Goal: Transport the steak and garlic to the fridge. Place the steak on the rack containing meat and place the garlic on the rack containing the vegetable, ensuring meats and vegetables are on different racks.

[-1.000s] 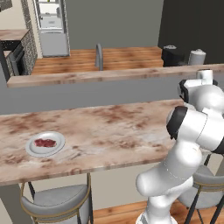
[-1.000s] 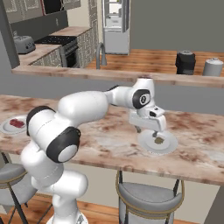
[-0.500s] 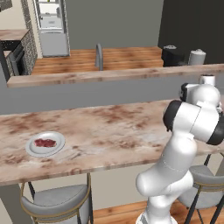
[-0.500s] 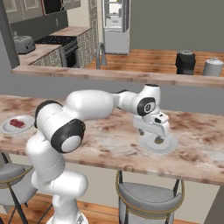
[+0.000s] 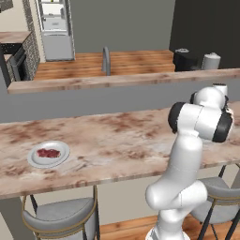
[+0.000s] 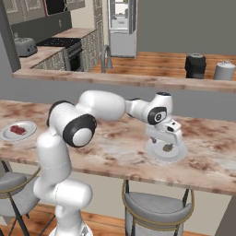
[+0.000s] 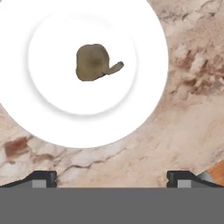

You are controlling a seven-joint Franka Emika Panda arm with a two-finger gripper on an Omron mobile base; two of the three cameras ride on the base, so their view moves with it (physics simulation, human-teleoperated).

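The garlic [image 7: 92, 62], a brownish bulb with a short stem, lies in the middle of a white plate [image 7: 144, 100] on the marble counter. My gripper [image 7: 111, 179] hangs open just above that plate's near rim, with nothing between its fingers. From the right base the gripper [image 6: 167, 142] points down over the garlic [image 6: 168, 148] and its plate [image 6: 179, 155]. The steak [image 5: 48, 153] rests on a second white plate [image 5: 35, 161] far to the left, also seen as the steak [image 6: 17, 129]. The fridge [image 5: 55, 28] stands at the back of the kitchen, its upper section open, and appears as the fridge [image 6: 122, 27].
A raised ledge [image 6: 115, 79] runs behind the counter, with a faucet [image 5: 106, 61] beyond it. A dark appliance [image 6: 195, 66] and a kettle [image 6: 224, 70] sit at the back right. Stools [image 6: 156, 207] stand under the counter's front edge. A stove [image 6: 69, 50] and toaster [image 6: 24, 46] are at the left.
The arm's elbow has swung round and the hand has shifted slightly right and lower over the garlic plate. The plates, garlic and steak have not moved.
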